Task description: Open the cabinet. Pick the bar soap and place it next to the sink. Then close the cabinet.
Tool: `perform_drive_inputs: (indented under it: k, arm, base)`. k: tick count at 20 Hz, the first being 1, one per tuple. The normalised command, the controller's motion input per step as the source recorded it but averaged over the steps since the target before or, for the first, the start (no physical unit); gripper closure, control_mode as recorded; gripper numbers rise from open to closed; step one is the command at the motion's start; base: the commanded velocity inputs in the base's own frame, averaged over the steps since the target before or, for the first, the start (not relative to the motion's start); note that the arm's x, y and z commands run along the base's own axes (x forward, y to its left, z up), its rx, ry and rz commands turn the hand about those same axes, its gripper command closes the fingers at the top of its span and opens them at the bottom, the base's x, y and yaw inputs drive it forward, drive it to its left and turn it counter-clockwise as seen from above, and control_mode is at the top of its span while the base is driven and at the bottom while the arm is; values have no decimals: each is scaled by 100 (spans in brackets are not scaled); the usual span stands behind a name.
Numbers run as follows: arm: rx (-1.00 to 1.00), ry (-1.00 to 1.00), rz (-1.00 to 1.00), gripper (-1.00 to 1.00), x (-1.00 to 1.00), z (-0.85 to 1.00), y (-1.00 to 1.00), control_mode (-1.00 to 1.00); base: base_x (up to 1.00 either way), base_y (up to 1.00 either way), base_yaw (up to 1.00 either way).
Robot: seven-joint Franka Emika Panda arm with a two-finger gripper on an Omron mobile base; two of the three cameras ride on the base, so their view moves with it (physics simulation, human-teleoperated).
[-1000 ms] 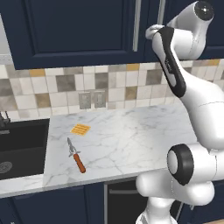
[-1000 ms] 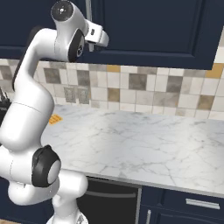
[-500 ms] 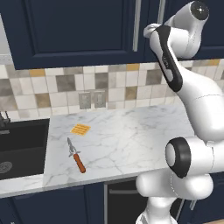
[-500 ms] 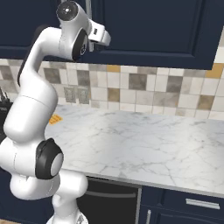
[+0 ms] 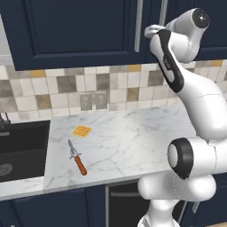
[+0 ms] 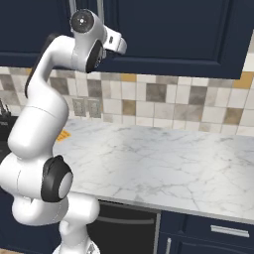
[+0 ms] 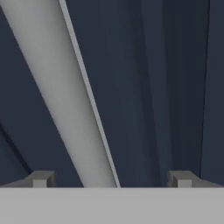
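Reaching for the cabinet handle, first step of the task.
The gripper [image 7: 111, 179] stood with fingers spread wide, the silver handle [image 7: 65, 96] slanting between them against the closed cabinet [image 7: 166, 87]; next, I judged, they must close on it.

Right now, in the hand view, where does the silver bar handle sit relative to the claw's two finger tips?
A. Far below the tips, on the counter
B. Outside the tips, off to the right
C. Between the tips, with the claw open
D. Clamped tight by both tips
C: the silver bar handle runs down slantwise between the two spread finger tips of the open claw, touching neither, with the navy cabinet door behind it.
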Motion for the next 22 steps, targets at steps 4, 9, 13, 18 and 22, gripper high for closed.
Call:
perform_drive_inputs:
  k: [4,9,13,18,22]
  arm:
    - [0,-9,0,-100,45,-23,0,-100]
    - [0,0,0,-100,47,-4,7,-100]
    - [0,-1,0,-100,55,-21,6,-100]
    - [0,0,-1,-100,10,-4,0,-100]
    - [0,0,0,100,0,0,0,-100]
  base:
    - [0,0,0]
    - [0,0,0]
    - [0,0,0]
    - [0,0,0]
    - [0,0,0]
